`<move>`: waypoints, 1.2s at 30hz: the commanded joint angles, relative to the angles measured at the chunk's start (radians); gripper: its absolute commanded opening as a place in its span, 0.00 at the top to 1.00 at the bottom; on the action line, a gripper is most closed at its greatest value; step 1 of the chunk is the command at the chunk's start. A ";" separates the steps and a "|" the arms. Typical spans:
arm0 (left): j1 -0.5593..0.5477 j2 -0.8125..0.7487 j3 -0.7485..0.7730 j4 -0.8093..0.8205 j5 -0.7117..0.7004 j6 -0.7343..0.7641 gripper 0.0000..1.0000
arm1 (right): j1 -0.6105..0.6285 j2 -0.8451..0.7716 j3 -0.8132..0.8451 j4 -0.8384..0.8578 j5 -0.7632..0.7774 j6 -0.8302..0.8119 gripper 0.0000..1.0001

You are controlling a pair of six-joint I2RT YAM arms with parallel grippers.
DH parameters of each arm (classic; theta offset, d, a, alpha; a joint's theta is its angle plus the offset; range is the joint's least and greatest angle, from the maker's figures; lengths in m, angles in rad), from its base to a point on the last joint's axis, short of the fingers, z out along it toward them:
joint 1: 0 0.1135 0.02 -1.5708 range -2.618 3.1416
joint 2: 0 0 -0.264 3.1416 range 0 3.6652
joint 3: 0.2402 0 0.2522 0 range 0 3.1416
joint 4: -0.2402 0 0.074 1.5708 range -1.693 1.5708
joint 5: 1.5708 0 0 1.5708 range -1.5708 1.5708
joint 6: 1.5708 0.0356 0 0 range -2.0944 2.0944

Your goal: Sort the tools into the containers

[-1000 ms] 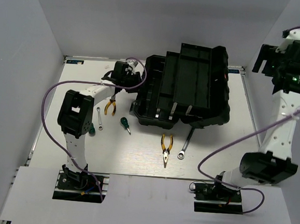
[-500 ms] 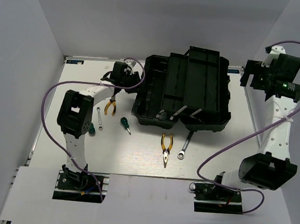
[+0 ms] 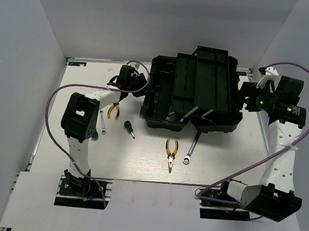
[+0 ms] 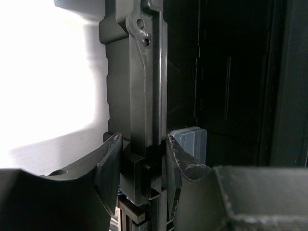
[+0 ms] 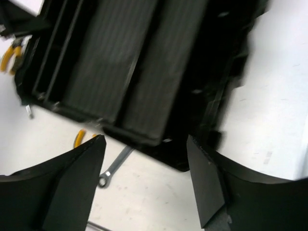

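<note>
White table (image 3: 140, 160), open black toolbox (image 3: 191, 91), edge sticker (image 3: 79, 64) illegibly small

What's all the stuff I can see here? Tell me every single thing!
toolbox: one, black, open, back middle of the table.
pliers: two, yellow handles; one in front of the toolbox, one to its left.
screwdrivers: two, green handles; one left of the front pliers, one peeking out beside the left arm.
wrenches: two, silver; one by the front pliers, one far left.
table: one, white.
cables: two, purple, one per arm.
left gripper: black, clamped on the toolbox's left wall.
right gripper: black, open, by the toolbox's right side.
</note>
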 commanded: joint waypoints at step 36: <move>-0.088 -0.436 0.013 -0.234 -0.227 0.292 0.13 | 0.037 -0.259 -0.309 -0.148 -0.191 -0.189 0.55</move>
